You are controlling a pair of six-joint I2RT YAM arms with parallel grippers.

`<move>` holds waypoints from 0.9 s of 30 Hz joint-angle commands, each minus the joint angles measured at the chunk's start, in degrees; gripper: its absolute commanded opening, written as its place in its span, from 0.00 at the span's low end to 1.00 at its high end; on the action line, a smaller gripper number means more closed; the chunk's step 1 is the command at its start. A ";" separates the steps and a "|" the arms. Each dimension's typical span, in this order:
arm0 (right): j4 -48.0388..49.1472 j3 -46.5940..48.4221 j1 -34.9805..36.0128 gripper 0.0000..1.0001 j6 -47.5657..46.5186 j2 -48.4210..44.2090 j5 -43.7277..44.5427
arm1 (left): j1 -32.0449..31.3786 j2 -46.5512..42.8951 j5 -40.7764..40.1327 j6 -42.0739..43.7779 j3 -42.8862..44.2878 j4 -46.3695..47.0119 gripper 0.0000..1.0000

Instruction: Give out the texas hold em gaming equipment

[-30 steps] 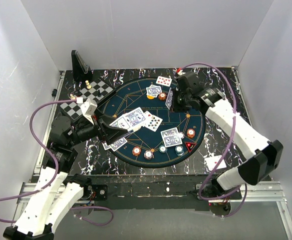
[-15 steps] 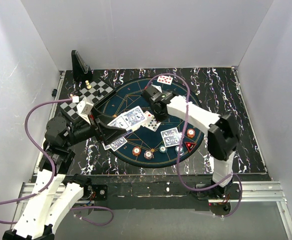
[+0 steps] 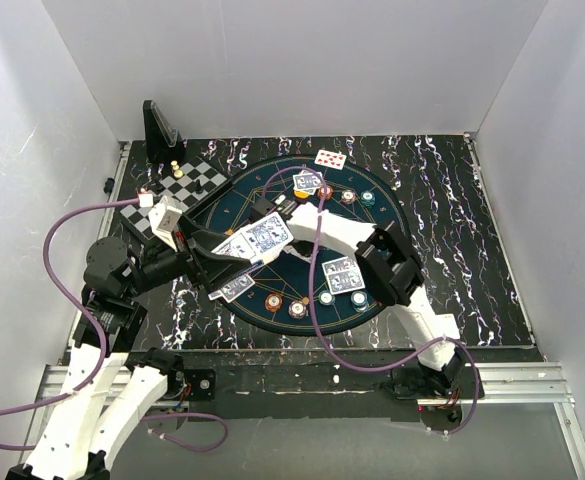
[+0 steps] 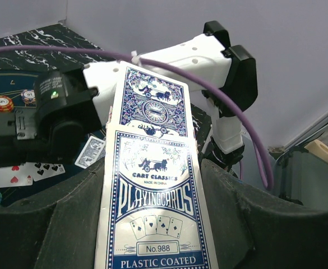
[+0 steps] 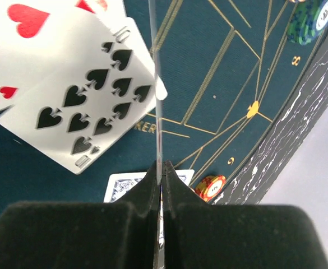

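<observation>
Evidently dealing was in hand: the left gripper clasped the card pack, the right gripper pinched one card above the mat, which next needed laying down flat.

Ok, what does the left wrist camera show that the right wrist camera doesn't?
Only the left wrist view: the blue-and-white playing-card box held in the left gripper, with the white right arm stretched across behind it. Only the right wrist view: the right gripper shut on a single thin card seen edge-on. Both: the dark blue mat with gold lines and round poker chips lying on it.
</observation>
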 commanded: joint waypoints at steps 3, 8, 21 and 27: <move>-4.51 4.29 2.04 0.01 0.71 5.30 4.62 | 0.40 -0.73 0.10 0.36 1.62 -0.45 0.00; -3.28 4.38 3.10 0.22 2.11 4.34 0.94 | 0.49 -0.91 -0.07 0.89 1.53 -0.80 0.00; 0.15 4.65 1.44 0.54 4.92 -7.43 -9.34 | 0.66 -0.82 0.10 0.89 3.02 -1.33 0.00; 2.44 2.27 -5.76 0.67 8.96 -18.32 -22.16 | 0.66 -0.38 -0.07 1.33 3.37 -1.68 0.00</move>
